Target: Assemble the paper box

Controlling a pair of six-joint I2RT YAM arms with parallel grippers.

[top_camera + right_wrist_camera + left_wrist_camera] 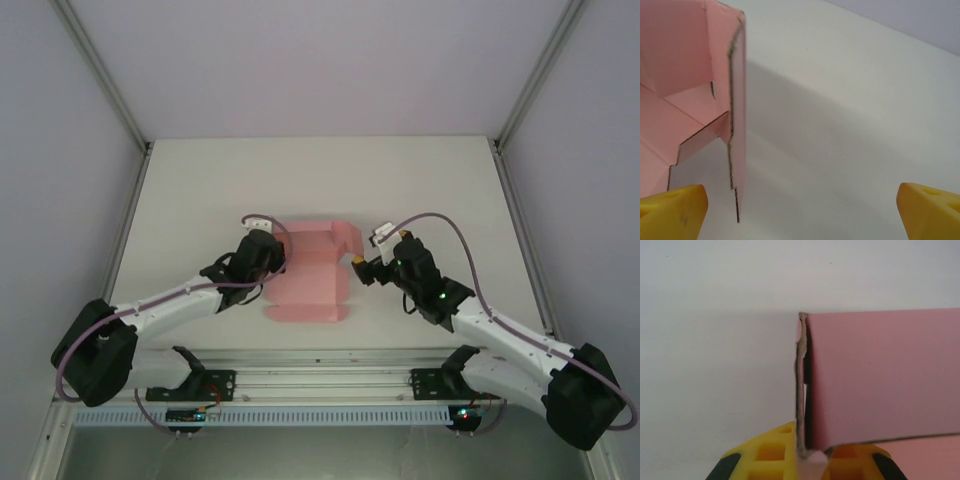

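Top view: pink thin-card paper box sits mid-table on the matte white table. It is partly folded, with the flat sheet toward 6 o'clock and raised walls toward 12. Left gripper is at the box's 9 o'clock edge, touching it. Right gripper is just beside the 3 o'clock edge.

Left wrist view: a raised wall of the paper box fills the 3 o'clock half. It has a smooth pink face and a raw, fibrous brown cut edge that runs vertically down into the left gripper. The yellow ribbed plastic fingers are narrow, clamped on that edge at 6 o'clock.

Right wrist view: the right gripper is spread wide, with wedge-shaped yellow fingertips at 7 and 5 o'clock and nothing held. An upright flap of the paper box with a stepped die-cut edge stands from 11 to 7 o'clock, just beside the 7 o'clock tip. I can't tell whether they touch.
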